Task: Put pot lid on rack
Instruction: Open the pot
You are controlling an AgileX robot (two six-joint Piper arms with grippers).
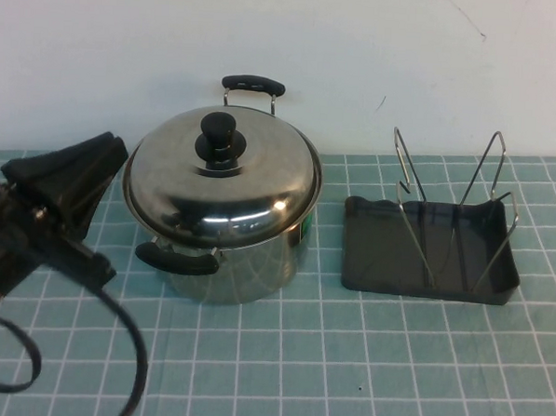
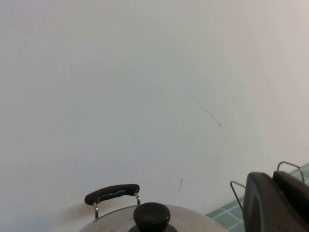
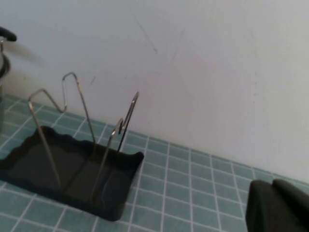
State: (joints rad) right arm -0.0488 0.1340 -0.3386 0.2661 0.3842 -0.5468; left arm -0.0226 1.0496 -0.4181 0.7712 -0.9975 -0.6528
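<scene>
High view: pot lid (image 1: 225, 177) seated on the pot (image 1: 233, 257), rack (image 1: 432, 249) well apart to its right.
I count one lid, one pot, one rack, nothing else on the green grid mat (image 1: 345, 361). I judge the lid stiff, fairly light and slick on its polished dome, so I'd take it by the black knob (image 1: 219, 135), the only graspable part. My left gripper (image 1: 69, 183) hangs near the pot's left side, empty; its jaws are shut. My right gripper (image 3: 277, 205) shows only in its wrist view, beside the rack, jaws likewise shut.
</scene>
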